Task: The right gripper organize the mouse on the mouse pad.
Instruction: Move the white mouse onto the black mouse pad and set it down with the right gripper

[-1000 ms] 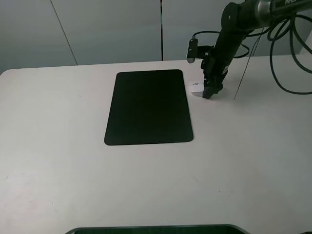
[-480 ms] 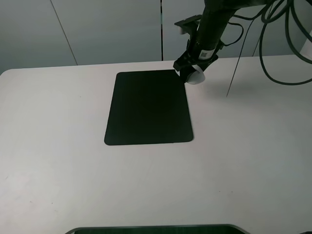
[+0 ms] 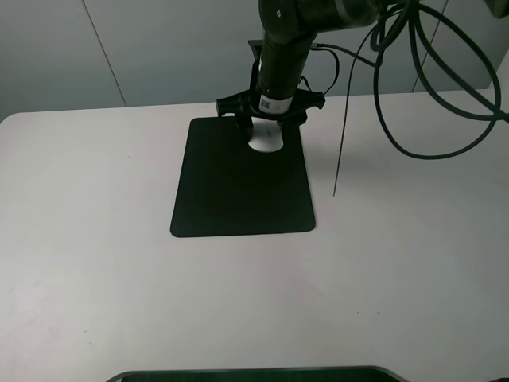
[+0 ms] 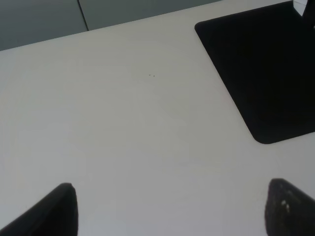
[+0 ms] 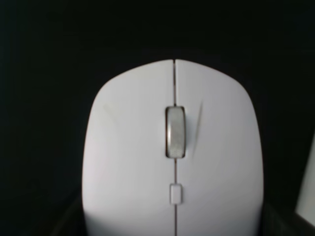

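1. Pale tabletop [image 3: 413, 263] under grey wall panels [image 3: 159, 48] fills the high view, with the mouse pad [image 3: 238, 195] lying flat at the centre of the frame.
2. My right gripper [image 3: 266, 127] has swung in from the bare table just right of the pad, where it stood a second ago. It now hangs over the pad's top edge, upper centre of the frame.
3. The mouse [image 3: 266, 143] has come with it. I hold it clamped by its sides between my fingers, white against black instead of against the table.
4. My right wrist view agrees: the mouse [image 5: 174, 162] fills the lower frame, its scroll wheel [image 5: 175, 132] running up the middle, with the mouse pad [image 5: 39, 73] dark all around.
5. I cannot tell whether the mouse touches the pad or hangs just above it.
6. My left gripper [image 4: 170, 211] idles over bare table with fingers spread wide and nothing held; the mouse pad [image 4: 266, 73] sits at the upper right of its view.
7. I judge the carry nearly done: what remains is to settle the mouse down, perhaps nearer the pad's middle, and let go.
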